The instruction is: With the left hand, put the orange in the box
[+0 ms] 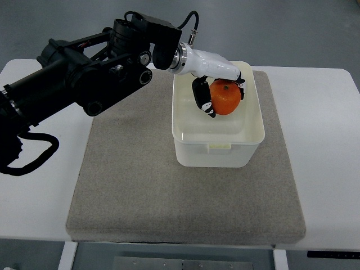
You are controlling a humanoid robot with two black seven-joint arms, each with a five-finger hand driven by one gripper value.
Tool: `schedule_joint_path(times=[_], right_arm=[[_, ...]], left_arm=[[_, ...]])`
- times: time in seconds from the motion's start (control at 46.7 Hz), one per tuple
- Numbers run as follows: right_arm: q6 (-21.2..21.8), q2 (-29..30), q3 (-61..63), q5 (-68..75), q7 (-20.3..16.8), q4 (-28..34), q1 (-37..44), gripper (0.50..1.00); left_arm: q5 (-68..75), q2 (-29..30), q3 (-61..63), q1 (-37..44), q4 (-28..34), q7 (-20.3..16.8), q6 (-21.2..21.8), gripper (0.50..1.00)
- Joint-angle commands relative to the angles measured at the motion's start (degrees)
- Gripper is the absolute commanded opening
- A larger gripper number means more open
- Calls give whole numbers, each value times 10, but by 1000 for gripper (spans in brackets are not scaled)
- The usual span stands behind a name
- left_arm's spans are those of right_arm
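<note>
A white counter (326, 169) is seen from above, and most of its surface is covered by a grey felt mat (169, 185). The near part of the mat is bare. Farther back, on the right half of the mat, a white rectangular box (216, 147) is placed upright with its open top facing the camera; a small tab is visible on its near rim.

The left arm (79, 79), black and jointed, is extended from the left edge of the picture across the far left corner of the mat, with a black cable looped beside it near the left edge. The arm is terminated by the white left robot hand (216, 84), which is positioned over the far half of the box opening. The orange (225, 97) is gripped by this robot hand: the dark-tipped fingers (202, 98) are curled around its left side, and another digit is pressed against its right side. The orange is held within the outline of the box; whether it touches the bottom cannot be told.
</note>
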Motion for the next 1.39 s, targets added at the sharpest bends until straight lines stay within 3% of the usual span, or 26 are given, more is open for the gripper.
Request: schedule_joint_path(times=[0.0,0.321,0.386,0.471,0.557,0.814,0.879,1.157,1.371], right_arm=[[0,0,0,0,0,0,0,926],[0,0,0,0,0,0,0,926],[0,0,0,0,0,0,0,926],[0,0,0,0,0,0,0,926],[0,0,0,0,0,-1,0,926],[0,0,0,0,0,0,0,926],[0,0,0,0,0,-1,0,926],[0,0,0,0,0,-1,0,926],[0,0,0,0,0,0,0,926]], left_arm=[[17,-2,6,2,6,0,8,500],[22,-3,15,6,7,1,17,500],[21,-3,16,7,6,0,25,574],[16,-3,15,10,7,1,43,758],[9,-1,15,23,6,0,68,835],[-28,10,10,46,5,0,116,893],[-48,21,9,45,0,0,116,968],[-141,51,-17,45,-2,-1,120,973],[-350,96,-69,46,-2,-1,118,992]])
